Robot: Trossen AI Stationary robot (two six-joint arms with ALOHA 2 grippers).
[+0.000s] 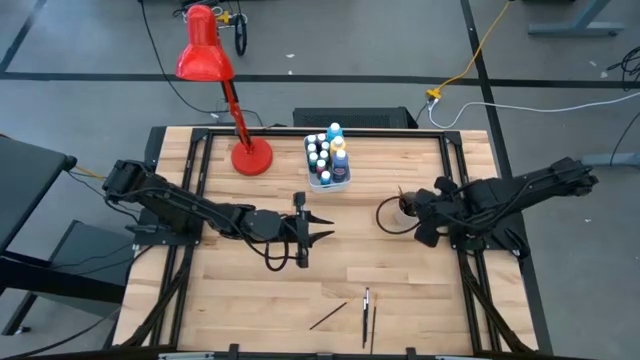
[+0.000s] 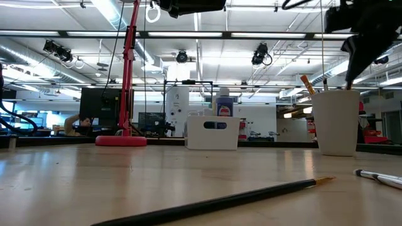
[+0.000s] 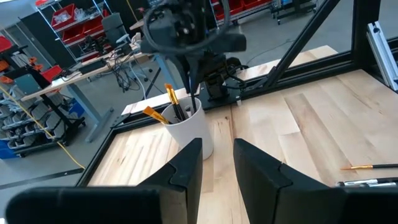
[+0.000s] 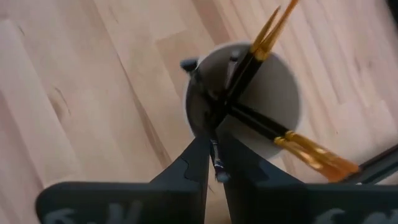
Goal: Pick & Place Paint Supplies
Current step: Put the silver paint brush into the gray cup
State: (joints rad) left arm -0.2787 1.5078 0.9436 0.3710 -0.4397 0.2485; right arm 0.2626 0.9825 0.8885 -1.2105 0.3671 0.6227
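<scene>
My right gripper (image 1: pixel 406 206) is above the white cup (image 1: pixel 398 214), shut on a thin dark paintbrush (image 4: pixel 212 127) that reaches down into it. Other brushes with orange tips (image 4: pixel 311 154) stand in the cup (image 2: pixel 336 122), leaning on its rim. My left gripper (image 1: pixel 325 229) hovers open over the table's middle, pointing toward the cup (image 3: pixel 193 134). Small white-capped paint bottles (image 1: pixel 325 150) stand in the white tub (image 1: pixel 330 181) at the far side. A dark brush (image 1: pixel 328 318) and another two (image 1: pixel 366 312) lie flat near the table's near edge. My right gripper pinches the thin dark paintbrush (image 4: pixel 215 157) between its two fingers, coming from above and pointing down into the cup's mouth. The brush runs on below the fingertips inside the cup (image 4: pixel 273 87), along its inner wall. Its lower end is hidden in the cup.
The red desk lamp's base (image 1: pixel 250 158) stands left of the tub, its head reaching beyond the far edge. Black frame rails run along the table's sides. Bare wood lies between my left gripper and the loose brushes (image 3: pixel 370 167). A person shows far off in the room (image 2: pixel 78 124).
</scene>
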